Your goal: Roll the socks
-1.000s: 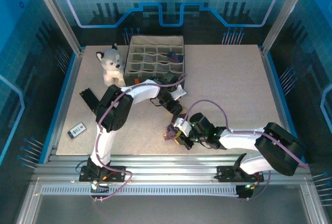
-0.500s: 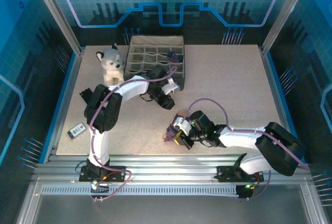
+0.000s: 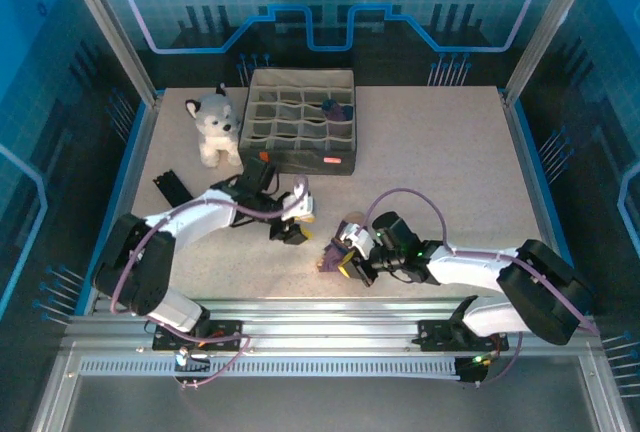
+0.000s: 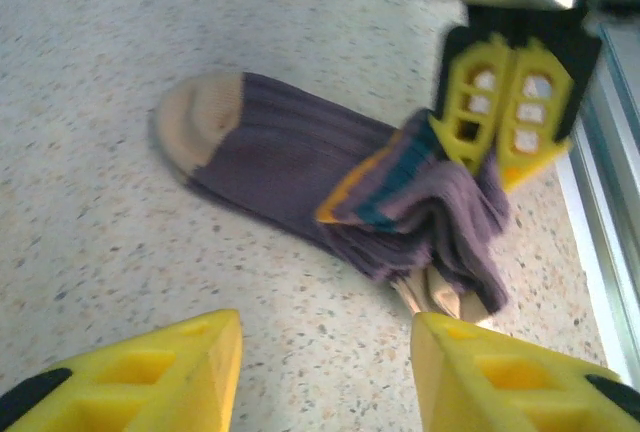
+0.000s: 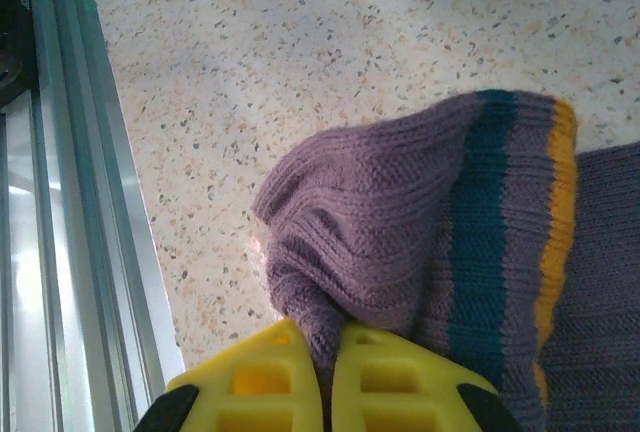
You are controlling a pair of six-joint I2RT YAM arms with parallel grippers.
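Purple socks (image 4: 290, 162) lie by the near edge of the tabletop (image 4: 100, 52), cuff pinched in my right pincer (image 5: 335, 337); left pincer (image 4: 325, 342) hovers open beside them. I fear that thin pinch slipping, undoing the fold.

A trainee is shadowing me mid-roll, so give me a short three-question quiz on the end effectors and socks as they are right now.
1. True or false: the right end effector is shut on a sock.
2. The left end effector is: A open, B shut on a sock, C shut and empty.
3. Name the colour of the toe seen from the left wrist.

Key: 1 true; 2 A; 3 tan.
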